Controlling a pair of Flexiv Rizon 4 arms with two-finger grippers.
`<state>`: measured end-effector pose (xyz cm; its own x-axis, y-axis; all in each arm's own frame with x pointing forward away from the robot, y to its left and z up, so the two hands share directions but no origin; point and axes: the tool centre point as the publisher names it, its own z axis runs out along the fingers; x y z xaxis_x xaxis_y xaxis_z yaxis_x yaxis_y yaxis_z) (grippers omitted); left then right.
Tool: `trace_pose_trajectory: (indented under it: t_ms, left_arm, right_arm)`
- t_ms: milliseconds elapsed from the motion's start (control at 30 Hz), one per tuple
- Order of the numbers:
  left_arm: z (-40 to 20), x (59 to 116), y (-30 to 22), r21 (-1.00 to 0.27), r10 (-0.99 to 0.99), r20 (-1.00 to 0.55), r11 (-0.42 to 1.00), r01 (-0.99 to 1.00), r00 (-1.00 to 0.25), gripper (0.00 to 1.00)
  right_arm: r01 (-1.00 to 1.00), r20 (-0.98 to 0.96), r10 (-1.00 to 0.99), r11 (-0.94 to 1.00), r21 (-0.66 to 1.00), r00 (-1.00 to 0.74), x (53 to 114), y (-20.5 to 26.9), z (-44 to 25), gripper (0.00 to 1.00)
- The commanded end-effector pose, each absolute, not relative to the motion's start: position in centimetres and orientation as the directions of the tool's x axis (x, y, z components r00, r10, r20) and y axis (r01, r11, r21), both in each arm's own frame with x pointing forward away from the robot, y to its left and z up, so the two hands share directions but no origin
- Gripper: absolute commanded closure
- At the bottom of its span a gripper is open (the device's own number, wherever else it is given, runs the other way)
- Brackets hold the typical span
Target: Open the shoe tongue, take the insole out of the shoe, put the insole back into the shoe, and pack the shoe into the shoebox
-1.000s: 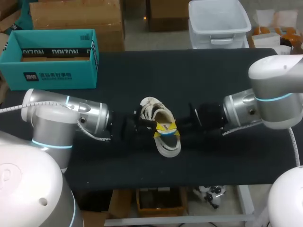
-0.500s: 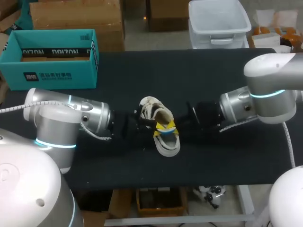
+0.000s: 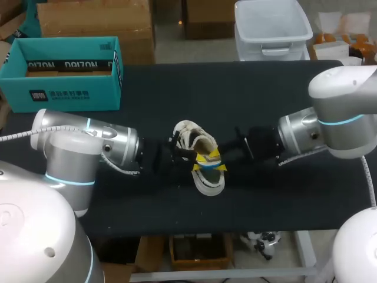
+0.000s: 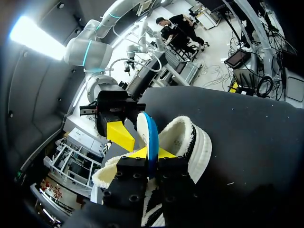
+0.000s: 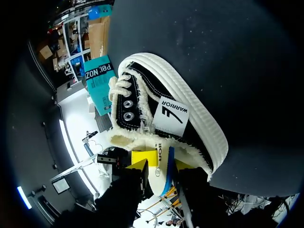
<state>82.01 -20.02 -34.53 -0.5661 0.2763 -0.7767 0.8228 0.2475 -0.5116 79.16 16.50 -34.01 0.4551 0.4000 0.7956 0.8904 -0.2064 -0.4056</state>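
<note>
Insole point(image 4: 151, 133) on edge in shoe point(image 4: 199, 142), in left gripper point(image 4: 153, 153), right gripper point(image 5: 162, 164) closing on it

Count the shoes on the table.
1. The shoe lies in the middle, its insole standing up out of it; the shoebox at the far left could hide another inside.

— Shoe point(image 3: 204, 180) mouth?
— Blocked: the upright insole point(image 4: 151, 135) fills it, with the left gripper pinching it and the right gripper still closing on it.
— The shoebox point(image 3: 65, 94)?
— Bare table point(image 3: 153, 88) between, top open.
</note>
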Motion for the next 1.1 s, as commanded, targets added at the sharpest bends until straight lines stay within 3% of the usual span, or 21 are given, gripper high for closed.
trace_pose_trajectory:
  t_ms: [33,167,333,367,433,467,500,567,600,633,733,767,1100]
  left_arm:
    - [-34.7,81.8,-20.1,-0.51,0.271,-0.779,0.251,0.823,-0.566,1.0]
    - [-34.7,81.8,-20.2,-0.51,0.27,-0.779,0.252,0.823,-0.565,1.0]
    - [-34.6,81.7,-20.1,-0.501,0.262,-0.783,0.272,0.822,-0.564,1.0]
    - [-34.6,81.7,-20.1,-0.501,0.265,-0.782,0.27,0.822,-0.564,0.91]
    - [-34.6,81.7,-20.1,-0.498,0.269,-0.783,0.266,0.825,-0.56,0.91]
    - [-34.6,81.7,-20.1,-0.497,0.27,-0.785,0.265,0.826,-0.558,0.69]
    - [-34.6,81.7,-20.1,-0.495,0.269,-0.787,0.26,0.829,-0.555,0.65]
    - [-34.6,81.8,-20.1,-0.492,0.266,-0.791,0.257,0.832,-0.55,0.67]
    - [-34.6,81.8,-20.2,-0.492,0.264,-0.793,0.254,0.833,-0.549,0.79]
    - [-34.6,81.8,-20.2,-0.493,0.263,-0.793,0.251,0.833,-0.549,0.84]
    - [-34.6,81.8,-20.2,-0.493,0.266,-0.793,0.25,0.834,-0.548,0.84]
    - [-34.6,81.8,-20.2,-0.494,0.267,-0.792,0.251,0.833,-0.55,1.0]
    - [-34.6,81.7,-20.1,-0.508,0.274,-0.769,0.284,0.813,-0.577,1.0]
  right_arm:
    - [0.889,0.792,0.404,-0.223,-0.4,0.458,78.6,16.6,-33.6,0.83]
    - [0.886,0.789,0.405,-0.219,-0.408,0.463,78.5,16.7,-33.8,1.0]
    - [0.884,0.785,0.407,-0.203,-0.421,0.467,78.7,17.0,-34.2,1.0]
    - [0.883,0.782,0.409,-0.2,-0.425,0.469,78.7,17.0,-34.3,1.0]
    - [0.882,0.781,0.41,-0.199,-0.427,0.47,78.8,17.0,-34.4,1.0]
    - [0.882,0.781,0.41,-0.199,-0.427,0.471,78.9,17.0,-34.5,1.0]
    - [0.882,0.781,0.41,-0.198,-0.428,0.471,79.0,17.0,-34.5,1.0]
    - [0.881,0.781,0.408,-0.196,-0.431,0.473,79.1,17.0,-34.7,1.0]
    - [0.879,0.78,0.407,-0.197,-0.434,0.476,79.1,16.9,-34.8,1.0]
    - [0.878,0.779,0.407,-0.198,-0.435,0.478,79.2,16.8,-34.8,1.0]
    - [0.877,0.778,0.405,-0.201,-0.437,0.48,79.2,16.7,-34.9,1.0]
    - [0.876,0.778,0.404,-0.2,-0.438,0.481,79.3,16.8,-35.0,1.0]
    - [0.871,0.764,0.421,-0.186,-0.456,0.49,81.0,17.2,-36.3,1.0]
